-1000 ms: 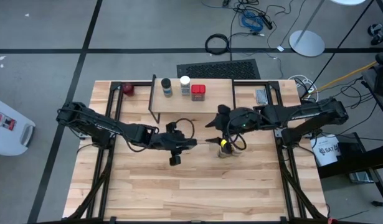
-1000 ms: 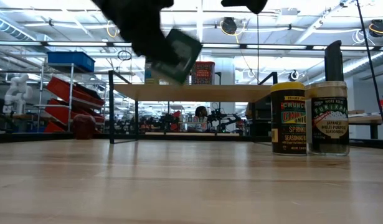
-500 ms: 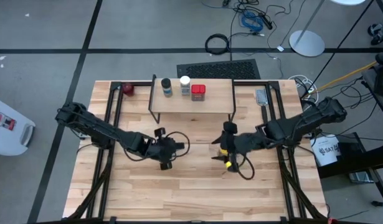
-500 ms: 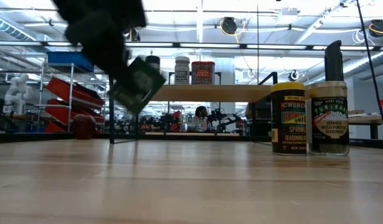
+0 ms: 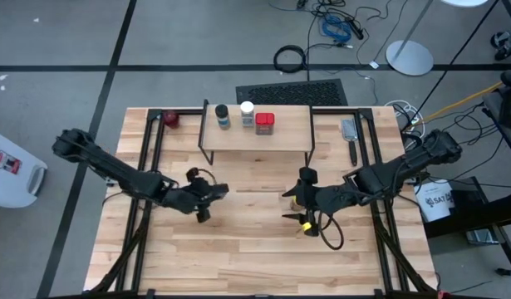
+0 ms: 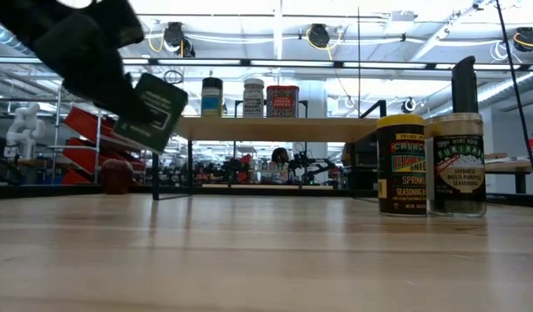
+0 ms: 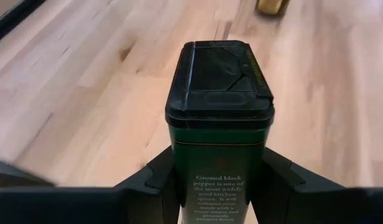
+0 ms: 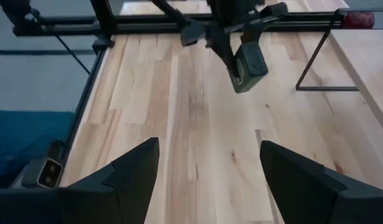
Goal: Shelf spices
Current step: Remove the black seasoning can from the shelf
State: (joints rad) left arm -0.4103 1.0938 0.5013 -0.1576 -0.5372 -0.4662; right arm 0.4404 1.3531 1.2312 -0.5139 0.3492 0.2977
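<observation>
My left gripper is shut on a dark green pepper tin with a black lid, above the table's left middle. In the low view the tin hangs tilted. The shelf stands at the far middle and carries a dark jar, a white-capped jar and a red square tin. A yellow-topped jar and a second jar stand upright on the table at the right. My right gripper hangs open over the right middle, nothing between its fingers. My left gripper pinches the tin's two opposite sides between its two fingers, on the half away from the lid. The fingers come from the table's left, slanting down, and lie along the tin. The lid end juts out past them. The tin is tilted, clear of the table.
A small dark-red round object lies at the far left corner beside the shelf. A grey item lies right of the shelf. Black frame rails run along both sides. Bare wood stretches along the near edge.
My left gripper has carried the tin away from the shelf's front, toward the table's left edge and a little lower; the tin stays tilted and clear of the table. My right gripper has swung toward the near edge, still open.
</observation>
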